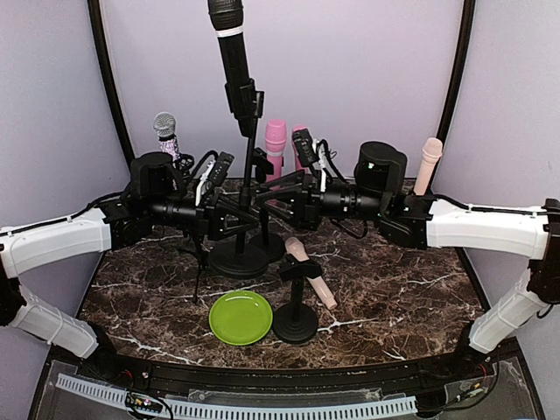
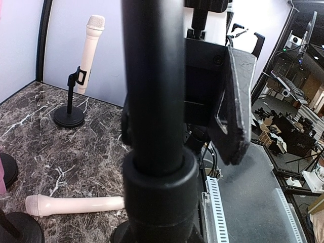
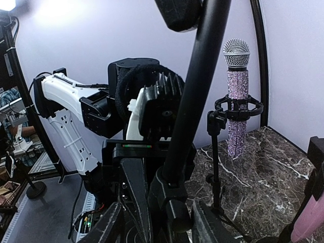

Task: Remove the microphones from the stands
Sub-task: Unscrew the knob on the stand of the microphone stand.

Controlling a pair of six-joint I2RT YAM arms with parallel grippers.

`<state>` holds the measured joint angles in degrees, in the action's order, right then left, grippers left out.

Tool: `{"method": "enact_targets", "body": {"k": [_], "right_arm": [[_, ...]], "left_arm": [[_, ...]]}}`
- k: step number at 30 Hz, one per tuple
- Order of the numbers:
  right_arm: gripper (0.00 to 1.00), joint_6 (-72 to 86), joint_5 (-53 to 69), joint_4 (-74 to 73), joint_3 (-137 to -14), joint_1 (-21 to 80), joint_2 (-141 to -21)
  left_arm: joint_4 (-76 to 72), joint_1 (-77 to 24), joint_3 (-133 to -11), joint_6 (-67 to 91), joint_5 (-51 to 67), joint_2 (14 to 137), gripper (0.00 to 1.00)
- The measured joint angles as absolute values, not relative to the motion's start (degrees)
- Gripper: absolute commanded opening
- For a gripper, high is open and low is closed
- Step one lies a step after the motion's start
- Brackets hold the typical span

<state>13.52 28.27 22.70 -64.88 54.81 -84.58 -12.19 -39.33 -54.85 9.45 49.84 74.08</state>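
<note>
The black microphone [image 1: 229,44] sits clipped at the top of the tall black stand [image 1: 249,175], whose round base [image 1: 238,260] is held up above the table. My left gripper [image 1: 233,210] is shut on the stand's pole [image 2: 152,101], which fills the left wrist view and hides the fingers. My right gripper [image 1: 268,199] reaches the same pole from the right. In the right wrist view its fingers [image 3: 101,228] stand apart on either side of the stand's clamp joint [image 3: 177,202], so this gripper [image 3: 157,229] is open. The microphone's head is out of both wrist views.
A green plate [image 1: 240,317] and a short black stand [image 1: 296,319] sit near the front, with a pale pink microphone [image 1: 311,271] lying beside them. At the back stand a glitter microphone [image 1: 166,136], pink microphones [image 1: 276,144] and a beige microphone [image 1: 428,162].
</note>
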Motion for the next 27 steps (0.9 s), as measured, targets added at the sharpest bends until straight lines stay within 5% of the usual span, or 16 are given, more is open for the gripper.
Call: {"method": "enact_targets", "body": {"k": [8,15,27], "right_arm": [[0.25,12.34,27.99,22.55,-66.15,55.13,-85.91],[0.01,9.23,27.94,19.62,-68.73,55.13,-86.48],[0.0,-4.36,23.83,5.91,-74.56,56.66,-85.73]], "left_arm": [[-12.19,-39.31,-54.81,9.23,50.19,73.23,0.0],[-12.12,-39.2,-54.81,9.32,51.31,72.73,0.0],[-12.08,-39.0,-54.83,9.02,52.16,72.62,0.0]]}}
